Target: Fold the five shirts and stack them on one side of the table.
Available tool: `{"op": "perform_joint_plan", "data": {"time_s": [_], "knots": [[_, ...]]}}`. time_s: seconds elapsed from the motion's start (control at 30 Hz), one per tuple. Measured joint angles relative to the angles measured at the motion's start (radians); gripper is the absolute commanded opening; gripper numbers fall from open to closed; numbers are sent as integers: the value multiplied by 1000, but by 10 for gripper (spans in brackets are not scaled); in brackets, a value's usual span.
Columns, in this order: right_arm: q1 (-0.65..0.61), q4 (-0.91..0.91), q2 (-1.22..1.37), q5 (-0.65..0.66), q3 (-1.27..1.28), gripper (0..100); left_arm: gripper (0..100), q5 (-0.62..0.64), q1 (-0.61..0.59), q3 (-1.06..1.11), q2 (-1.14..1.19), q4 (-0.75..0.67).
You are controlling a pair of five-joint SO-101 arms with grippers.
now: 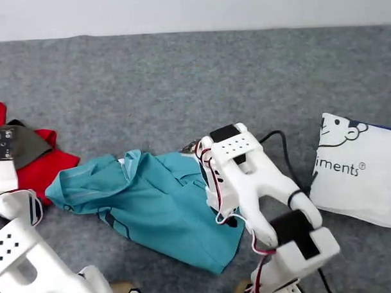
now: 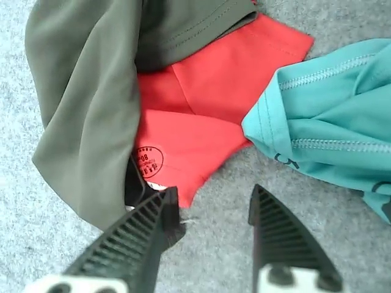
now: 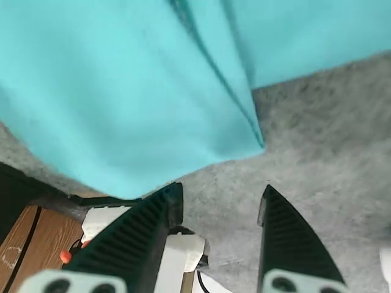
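**Both grippers open and empty, teal shirt mid-table**

The left gripper (image 2: 214,195) hangs with its jaws apart beside the red shirt's (image 1: 47,168) corner. The right gripper (image 3: 223,190), also spread, hovers at the teal shirt's (image 1: 159,205) edge. The teal shirt lies rumpled at the table's (image 1: 180,76) centre and touches the red one, which has an olive shirt (image 1: 28,144) on top. A white shirt (image 1: 360,176) lies apart on the right.

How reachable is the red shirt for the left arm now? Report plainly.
Probably yes: the left gripper hangs open at the bare corner of the red shirt, nothing between. The olive shirt lies over its far part and beside one finger, so it may snag.
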Motion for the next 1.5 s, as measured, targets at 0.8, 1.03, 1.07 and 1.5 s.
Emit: {"op": "perform_joint_plan", "data": {"time_s": [0.8, 1.03, 1.07, 1.5], "knots": [[6, -121, 141, 5, -2, 10, 191, 0, 35, 0, 0, -46], [86, -3, -192, 57, -2, 10, 191, 94, 195, 0, 0, -48], [109, 18, -250, 63, -5, 10, 191, 107, 222, 0, 0, -48], [436, 127, -738, 265, -339, 9, 194, 281, 589, 0, 0, -48]]}}
